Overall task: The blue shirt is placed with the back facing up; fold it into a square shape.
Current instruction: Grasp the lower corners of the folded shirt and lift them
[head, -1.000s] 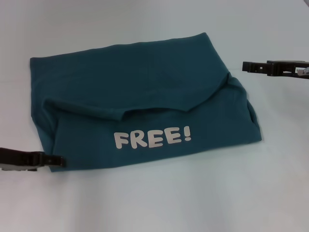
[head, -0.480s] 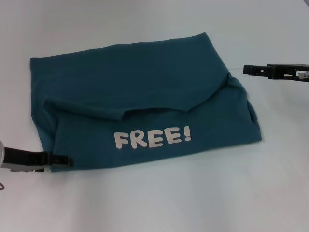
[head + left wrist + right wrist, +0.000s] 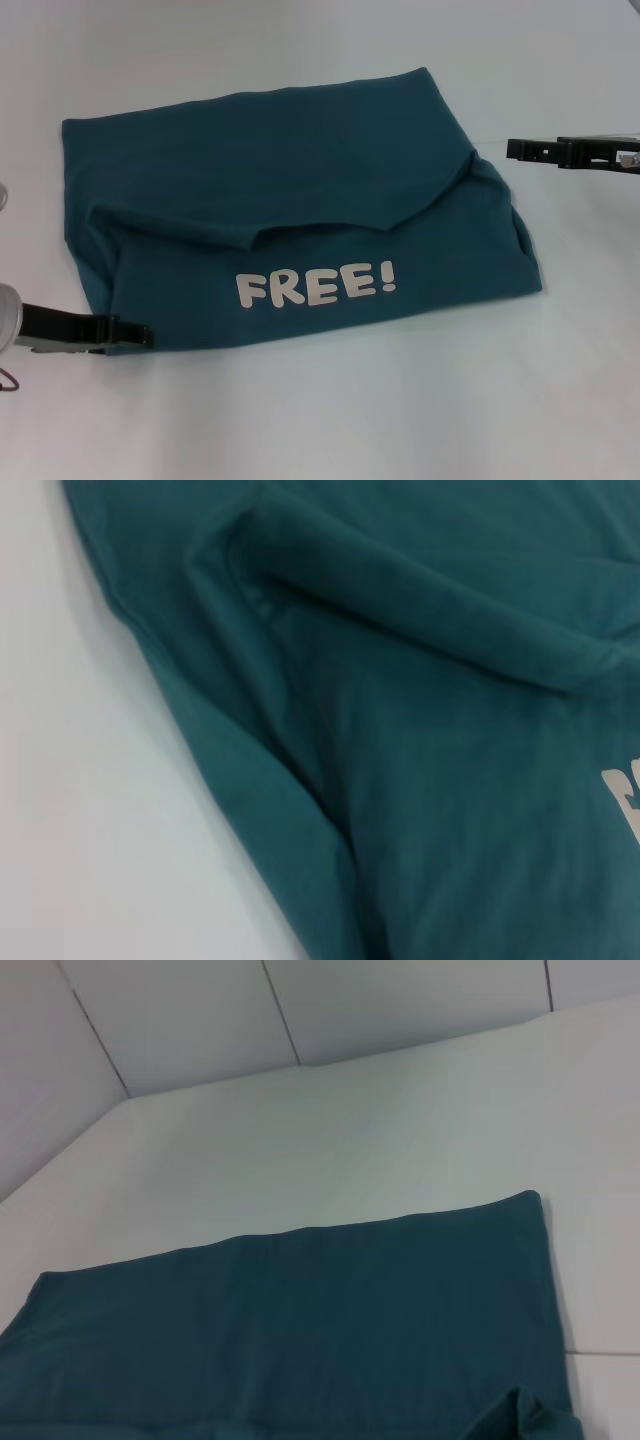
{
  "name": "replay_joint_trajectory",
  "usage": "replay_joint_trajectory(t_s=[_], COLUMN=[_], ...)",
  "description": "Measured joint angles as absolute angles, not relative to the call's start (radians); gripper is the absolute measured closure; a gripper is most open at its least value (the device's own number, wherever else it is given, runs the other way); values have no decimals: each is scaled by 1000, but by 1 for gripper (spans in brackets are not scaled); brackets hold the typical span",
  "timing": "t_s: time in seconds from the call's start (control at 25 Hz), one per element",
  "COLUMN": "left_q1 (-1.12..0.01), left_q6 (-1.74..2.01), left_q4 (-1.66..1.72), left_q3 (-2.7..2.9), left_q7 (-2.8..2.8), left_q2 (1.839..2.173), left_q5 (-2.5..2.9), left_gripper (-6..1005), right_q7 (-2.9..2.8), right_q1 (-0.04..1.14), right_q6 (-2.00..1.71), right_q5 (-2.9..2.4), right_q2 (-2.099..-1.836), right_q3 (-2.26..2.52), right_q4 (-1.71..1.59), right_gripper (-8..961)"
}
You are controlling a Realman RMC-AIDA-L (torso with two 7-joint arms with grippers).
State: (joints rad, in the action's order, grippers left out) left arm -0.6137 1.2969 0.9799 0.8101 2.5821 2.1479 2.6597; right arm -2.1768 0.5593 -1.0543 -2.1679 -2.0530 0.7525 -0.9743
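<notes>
At near-left corner of blue shirt (image 3: 290, 200): left claw (image 3: 140, 336), pressed together; right claw (image 3: 515, 149) beside far-right edge, pressed together.

Head cam sits up high, looking forward and down over the whole blue shirt (image 3: 290, 200) on the white table (image 3: 330, 420). Left wrist cam is really close in, tight on folded fabric, probably the shirt's near left corner. Right wrist cam looks low across the shirt's far edge toward the wall (image 3: 300, 1010). All three share the shirt.
</notes>
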Motion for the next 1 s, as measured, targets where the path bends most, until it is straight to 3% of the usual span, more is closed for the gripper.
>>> replay_joint_trajectory(t_s=[0.12,0.56,0.68,0.88,1.0], left_q1=[-615,-619,-624,-631,-636], left_q6=[1291,1273,1274,1278,1279], left_q4=[980,980,980,981,984], left_q3=[824,862,862,862,862], left_q7=[2580,2583,2581,2578,2578], left_q2=[2148,2160,2160,2160,2160], left_q5=[2660,2654,2653,2652,2651], left_gripper=[166,589,800,967,967], right_q7=[-2177,-2178,-2189,-2275,-2397], right_q1=[560,552,545,536,547], right_q6=[-1054,-1054,-1055,-1086,-1140], right_q5=[-2168,-2167,-2167,-2219,-2348], right_q2=[-2054,-2055,-2054,-2042,-2025], right_q3=[752,752,753,755,758], right_q4=[-976,-973,-976,-993,-1028], right_gripper=[35,36,36,36,37])
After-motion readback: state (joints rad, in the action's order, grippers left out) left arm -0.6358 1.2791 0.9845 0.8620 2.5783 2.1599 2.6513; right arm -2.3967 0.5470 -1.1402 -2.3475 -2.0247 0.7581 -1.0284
